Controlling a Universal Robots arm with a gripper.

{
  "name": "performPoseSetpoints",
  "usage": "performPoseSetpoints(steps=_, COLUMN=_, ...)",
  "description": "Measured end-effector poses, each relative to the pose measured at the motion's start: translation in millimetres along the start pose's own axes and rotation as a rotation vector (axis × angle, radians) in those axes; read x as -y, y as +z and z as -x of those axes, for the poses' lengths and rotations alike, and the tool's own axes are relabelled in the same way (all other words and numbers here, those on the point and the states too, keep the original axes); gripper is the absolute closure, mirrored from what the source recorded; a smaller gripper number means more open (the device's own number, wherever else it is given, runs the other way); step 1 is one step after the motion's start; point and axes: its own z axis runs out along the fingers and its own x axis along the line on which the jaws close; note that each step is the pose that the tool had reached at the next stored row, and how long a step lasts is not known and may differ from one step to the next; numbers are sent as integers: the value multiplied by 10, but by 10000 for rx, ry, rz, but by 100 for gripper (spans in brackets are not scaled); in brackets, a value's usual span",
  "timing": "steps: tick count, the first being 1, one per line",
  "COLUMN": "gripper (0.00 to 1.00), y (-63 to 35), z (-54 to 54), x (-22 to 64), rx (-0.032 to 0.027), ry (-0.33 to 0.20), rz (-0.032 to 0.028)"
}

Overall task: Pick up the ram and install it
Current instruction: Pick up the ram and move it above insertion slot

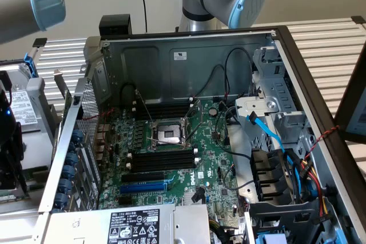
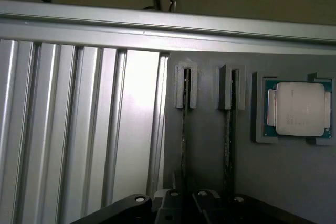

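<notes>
- two ram sticks point(image 2: 228, 135) stand on edge in grey holders point(image 2: 186, 85) beside a cpu point(image 2: 299, 108), leaving their long edges free to grasp.
- the gripper point(image 2: 187, 203) has its fingers point(image 2: 172, 199) pinching, we judge, the ram point(image 2: 184, 129) farther from the cpu.
- the open case point(image 1: 148, 61) lies flat, black slots point(image 1: 163, 161) facing up.
- lower middle of the exterior view, the power supply label point(image 1: 134, 224) is too small to read.

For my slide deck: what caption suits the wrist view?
Gripper close to the ram, on edge in a grey holder; a second stick and a processor alongside.
</notes>
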Motion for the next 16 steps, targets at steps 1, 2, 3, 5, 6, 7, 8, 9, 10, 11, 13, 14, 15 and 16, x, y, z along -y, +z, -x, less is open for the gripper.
performPoseSetpoints(steps=1, gripper=88, y=-18, z=0, x=-4, rx=4, ry=1, rz=-4)
performPoseSetpoints(steps=2, gripper=88, y=-46, z=0, x=-11, rx=5, ry=1, rz=-10)
performPoseSetpoints(steps=3, gripper=88, y=-71, z=-1, x=-19, rx=3, ry=3, rz=-19)
performPoseSetpoints(steps=5, gripper=88, y=-130, z=-3, x=-27, rx=5, ry=23, rz=-37)
performPoseSetpoints(steps=6, gripper=88, y=-160, z=-4, x=-30, rx=3, ry=56, rz=-44)
performPoseSetpoints(steps=7, gripper=88, y=-189, z=-5, x=-33, rx=4, ry=103, rz=-54)
performPoseSetpoints(steps=8, gripper=88, y=-218, z=-5, x=-37, rx=6, ry=152, rz=-65)
performPoseSetpoints(steps=9, gripper=88, y=-249, z=-6, x=-40, rx=8, ry=199, rz=-74)
performPoseSetpoints(steps=10, gripper=88, y=-285, z=-7, x=-44, rx=9, ry=247, rz=-76)
performPoseSetpoints(steps=11, gripper=88, y=-320, z=-8, x=-47, rx=11, ry=296, rz=-77)
performPoseSetpoints(steps=13, gripper=88, y=-399, z=-10, x=-55, rx=14, ry=395, rz=-74)
performPoseSetpoints(steps=14, gripper=88, y=-447, z=-12, x=-59, rx=17, ry=447, rz=-74)
performPoseSetpoints(steps=15, gripper=88, y=-490, z=-13, x=-62, rx=18, ry=481, rz=-72)
performPoseSetpoints(steps=16, gripper=88, y=-537, z=-14, x=-65, rx=19, ry=511, rz=-72)
